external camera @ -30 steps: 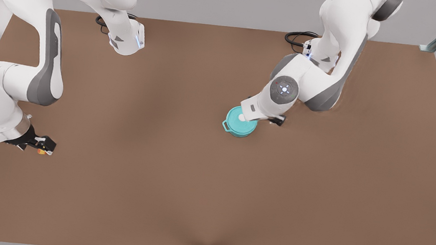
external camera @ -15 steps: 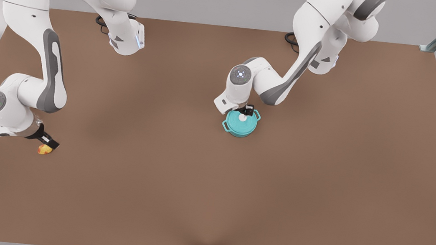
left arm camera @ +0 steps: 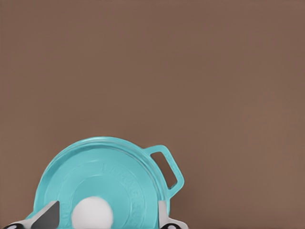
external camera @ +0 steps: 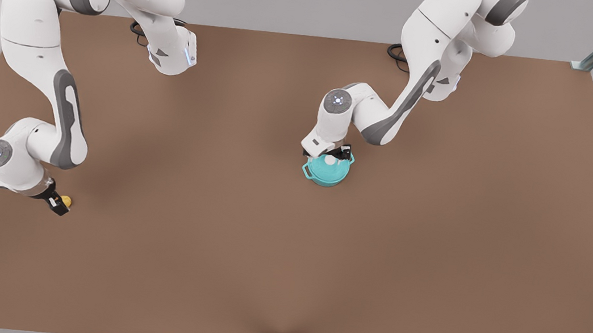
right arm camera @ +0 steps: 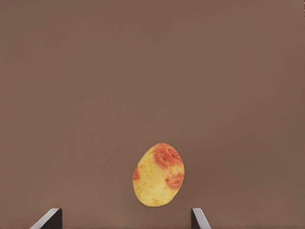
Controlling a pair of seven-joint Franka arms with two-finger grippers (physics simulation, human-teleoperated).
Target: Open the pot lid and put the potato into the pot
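While the lid (external camera: pixel 329 163) sits on the pot (external camera: pixel 325 177), I hold my left pincer (left arm camera: pixel 106 215) apart around its knob (left arm camera: pixel 92 213); my right pincer (right arm camera: pixel 125 218) gapes over the potato (right arm camera: pixel 158 175) on the worktop (external camera: pixel 286 245); nothing done yet

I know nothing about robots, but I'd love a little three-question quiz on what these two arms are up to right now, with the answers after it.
1. True or false: the pot lid is already off the pot.
2. Which end effector hovers at the potato? A) left B) right
3. Fill in: the left end effector has its open fingers on either side of the lid's white ____.

Key
1. False. The lid sits on the pot.
2. B. The right end effector is open, its fingertips apart on either side of the potato, which lies on the brown table at the front view's left.
3. Knob. The fingers straddle it without closing on it.
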